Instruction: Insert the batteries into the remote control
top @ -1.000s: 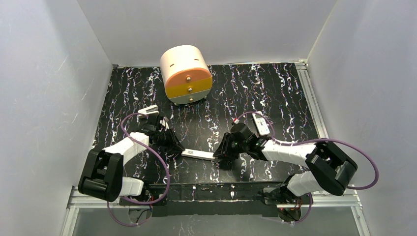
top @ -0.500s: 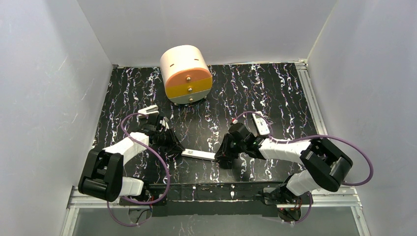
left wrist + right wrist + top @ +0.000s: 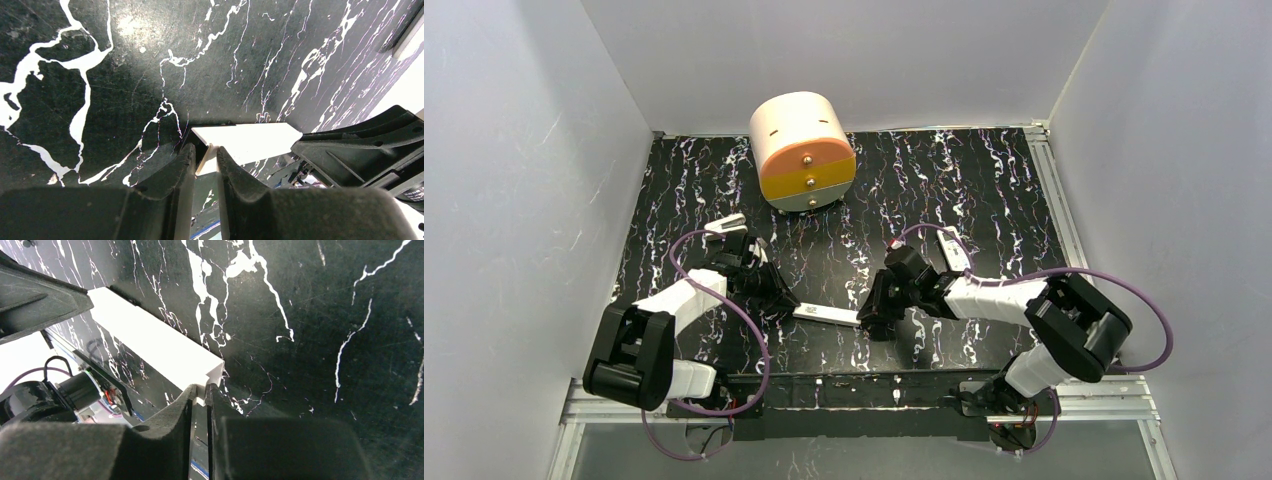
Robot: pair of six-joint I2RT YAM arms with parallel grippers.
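Observation:
A long narrow white bar [image 3: 827, 315] lies low over the black marbled table [image 3: 984, 190], held at both ends. My left gripper [image 3: 786, 300] is shut on its left end, as the left wrist view shows with the bar [image 3: 250, 140] between the gripper's [image 3: 206, 155] jaws. My right gripper [image 3: 864, 320] is shut on its right end; in the right wrist view the bar [image 3: 150, 340] runs away from the gripper [image 3: 201, 392]. The white remote control [image 3: 955, 258] lies behind my right forearm, partly hidden. The batteries are not in view.
A white drum-shaped box [image 3: 804, 152] with orange, yellow and grey drawers stands at the back of the table. A small white-grey wedge piece [image 3: 724, 224] lies behind my left arm. White walls close in the left, right and back.
My right forearm has shifted a little to the left and now covers more of the remote. Both grippers and the bar have stayed in place.

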